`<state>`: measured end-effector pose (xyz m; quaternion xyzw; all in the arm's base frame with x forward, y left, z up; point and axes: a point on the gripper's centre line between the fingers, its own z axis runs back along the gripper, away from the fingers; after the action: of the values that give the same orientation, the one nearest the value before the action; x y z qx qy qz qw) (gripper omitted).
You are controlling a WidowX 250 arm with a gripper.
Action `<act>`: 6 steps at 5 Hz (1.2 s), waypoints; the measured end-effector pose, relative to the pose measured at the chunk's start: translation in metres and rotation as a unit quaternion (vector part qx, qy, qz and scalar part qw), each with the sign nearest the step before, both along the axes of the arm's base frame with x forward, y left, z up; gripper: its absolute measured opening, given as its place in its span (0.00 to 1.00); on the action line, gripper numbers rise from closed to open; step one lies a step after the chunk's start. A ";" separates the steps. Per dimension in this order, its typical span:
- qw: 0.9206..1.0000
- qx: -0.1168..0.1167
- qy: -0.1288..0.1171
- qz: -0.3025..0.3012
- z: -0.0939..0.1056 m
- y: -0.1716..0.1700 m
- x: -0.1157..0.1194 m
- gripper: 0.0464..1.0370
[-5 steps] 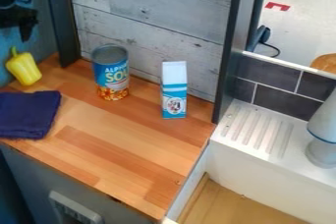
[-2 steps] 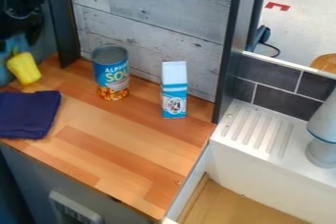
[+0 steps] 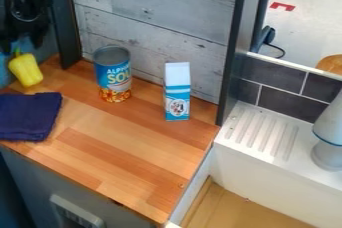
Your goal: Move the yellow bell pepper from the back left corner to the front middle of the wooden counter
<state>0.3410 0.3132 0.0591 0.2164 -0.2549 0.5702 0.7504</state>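
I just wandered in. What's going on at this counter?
A black robot arm is at the upper left, its gripper just above the yellow pepper; whether they touch, I can't tell. The pepper is on the wooden counter, behind a folded dark blue cloth. To the right, a soup can and a blue and white carton stand upright, apart from each other.
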 end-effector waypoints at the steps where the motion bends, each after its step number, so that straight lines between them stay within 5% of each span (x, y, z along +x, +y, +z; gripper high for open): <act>1: 1.000 -0.010 -0.004 0.010 -0.009 -0.008 -0.002 0.96; 4: 0.997 0.045 -0.016 0.067 -0.003 -0.017 -0.001 0.96; 5: 0.998 0.010 -0.022 0.066 -0.010 -0.024 0.001 0.96; 6: 0.996 -0.083 -0.011 0.011 -0.012 -0.019 0.001 0.96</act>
<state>0.3424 0.2938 0.0468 0.1498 -0.2125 0.6004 0.7563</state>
